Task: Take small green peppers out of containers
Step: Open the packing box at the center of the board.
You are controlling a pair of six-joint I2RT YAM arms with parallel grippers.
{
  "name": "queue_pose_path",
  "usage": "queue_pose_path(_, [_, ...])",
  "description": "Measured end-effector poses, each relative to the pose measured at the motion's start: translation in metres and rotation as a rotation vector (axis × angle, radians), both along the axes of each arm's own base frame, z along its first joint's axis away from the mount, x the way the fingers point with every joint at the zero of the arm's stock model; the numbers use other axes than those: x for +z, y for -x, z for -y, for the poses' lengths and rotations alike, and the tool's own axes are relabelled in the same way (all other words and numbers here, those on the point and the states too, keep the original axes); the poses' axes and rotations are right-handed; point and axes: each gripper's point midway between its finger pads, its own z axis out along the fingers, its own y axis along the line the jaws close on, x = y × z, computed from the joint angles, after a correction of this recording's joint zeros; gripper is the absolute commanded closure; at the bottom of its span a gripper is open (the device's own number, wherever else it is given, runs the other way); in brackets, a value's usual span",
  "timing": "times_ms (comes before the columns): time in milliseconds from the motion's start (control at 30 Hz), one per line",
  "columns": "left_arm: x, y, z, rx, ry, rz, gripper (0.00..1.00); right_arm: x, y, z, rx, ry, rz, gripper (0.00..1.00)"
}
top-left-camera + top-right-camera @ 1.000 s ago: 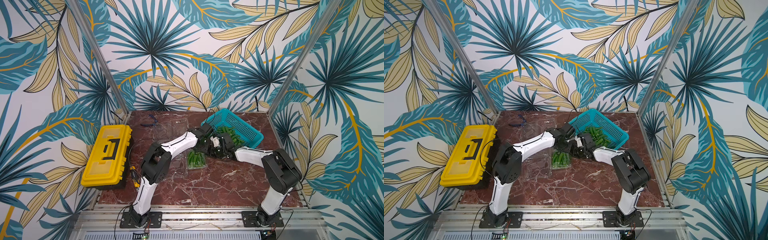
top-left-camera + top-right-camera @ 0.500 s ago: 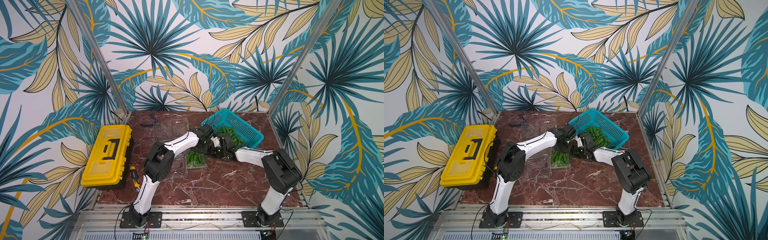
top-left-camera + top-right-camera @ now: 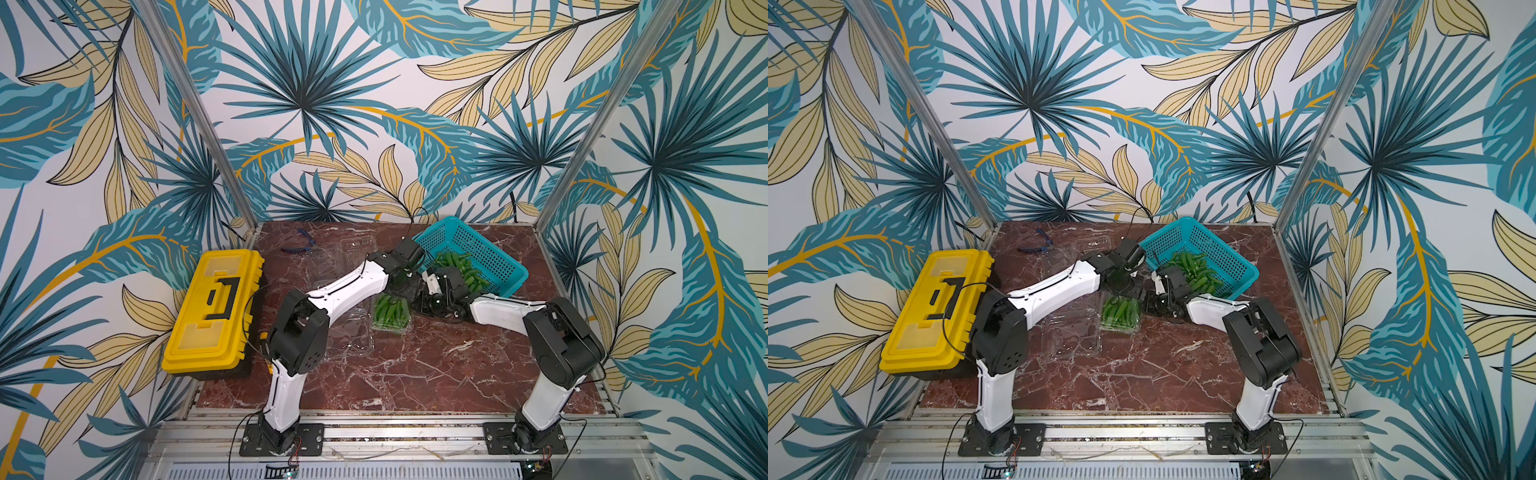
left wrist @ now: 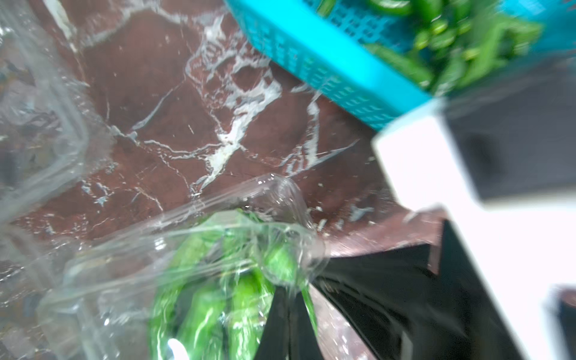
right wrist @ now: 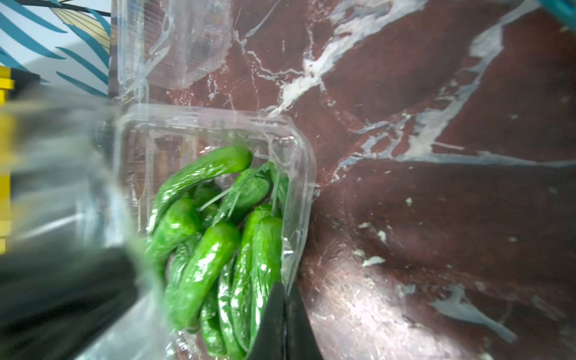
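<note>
A clear container [image 3: 390, 328] holding several small green peppers [image 3: 388, 309] sits mid-table in both top views, its lid open. My left gripper [image 4: 288, 293] is shut on a rounded corner of the container's [image 4: 280, 187] thin plastic rim, with peppers [image 4: 202, 299] just behind the plastic. From the other side, my right gripper [image 5: 283, 290] is shut on the container's side wall [image 5: 299, 156], right beside the peppers [image 5: 212, 249] piled inside. Both grippers meet at the container's far end, close to the basket.
A teal basket [image 3: 490, 253] with more green peppers [image 3: 461, 266] stands at the back right, close behind both wrists. An empty clear clamshell [image 3: 1073, 332] lies left of the full one and another [image 3: 1096, 243] near the back. A yellow toolbox [image 3: 216, 307] stands at the left edge, with blue pliers [image 3: 299, 245] behind it.
My left gripper has shut on the container's rim, and the left arm's elbow shifted slightly left. The right arm has stayed in place, still shut.
</note>
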Motion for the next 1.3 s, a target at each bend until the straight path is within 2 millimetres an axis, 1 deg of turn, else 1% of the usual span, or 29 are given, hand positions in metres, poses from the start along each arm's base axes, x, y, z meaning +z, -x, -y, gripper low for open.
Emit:
queue_pose_path(67, [0.015,-0.001,0.002,-0.004,0.06,0.032,1.0,-0.002,0.0,0.003,-0.012,0.012,-0.007,0.95])
queue_pose_path(167, [0.024,0.005,-0.002,-0.005,0.157,0.033,1.0,-0.006,0.001,0.006,-0.025,0.034,-0.013,0.95])
queue_pose_path(367, [0.038,-0.004,-0.028,0.075,0.357,0.037,1.0,-0.008,0.0,0.011,-0.04,0.058,-0.018,0.94])
queue_pose_path(433, [0.041,-0.008,-0.033,0.09,0.392,0.044,1.0,-0.008,0.0,0.011,-0.043,0.06,-0.016,0.94])
queue_pose_path(500, [0.043,-0.008,-0.034,0.093,0.415,0.05,0.99,-0.007,-0.001,0.011,-0.046,0.062,-0.014,0.92])
queue_pose_path(533, [0.045,-0.008,-0.033,0.096,0.425,0.052,0.89,-0.007,-0.001,0.012,-0.048,0.064,-0.013,0.9])
queue_pose_path(600, [0.048,-0.009,-0.035,0.109,0.442,0.061,0.81,-0.006,-0.001,0.013,-0.05,0.069,-0.013,0.86])
queue_pose_path(633, [0.048,-0.008,-0.036,0.116,0.449,0.063,0.73,-0.005,-0.001,0.014,-0.053,0.071,-0.012,0.83])
queue_pose_path(733, [0.052,-0.008,-0.042,0.135,0.454,0.082,0.69,0.003,-0.001,0.017,-0.065,0.081,0.002,0.8])
queue_pose_path(767, [0.055,-0.007,-0.044,0.141,0.454,0.09,0.64,0.005,-0.001,0.018,-0.069,0.084,0.005,0.78])
queue_pose_path(833, [0.061,-0.008,-0.049,0.165,0.454,0.113,0.49,0.011,0.0,0.02,-0.075,0.09,0.015,0.75])
queue_pose_path(900, [0.069,-0.009,-0.055,0.184,0.452,0.148,0.4,0.015,0.001,0.021,-0.074,0.096,0.021,0.72])
queue_pose_path(1000, [0.079,-0.01,-0.068,0.228,0.438,0.205,0.35,0.016,0.004,0.02,-0.069,0.115,0.027,0.66])
queue_pose_path(1167, [0.09,-0.008,-0.1,0.34,0.383,0.302,0.32,0.015,0.009,0.023,-0.085,0.185,0.039,0.59])
queue_pose_path(1300, [0.103,-0.006,-0.13,0.44,0.333,0.395,0.31,0.03,0.011,0.024,-0.098,0.245,0.097,0.58])
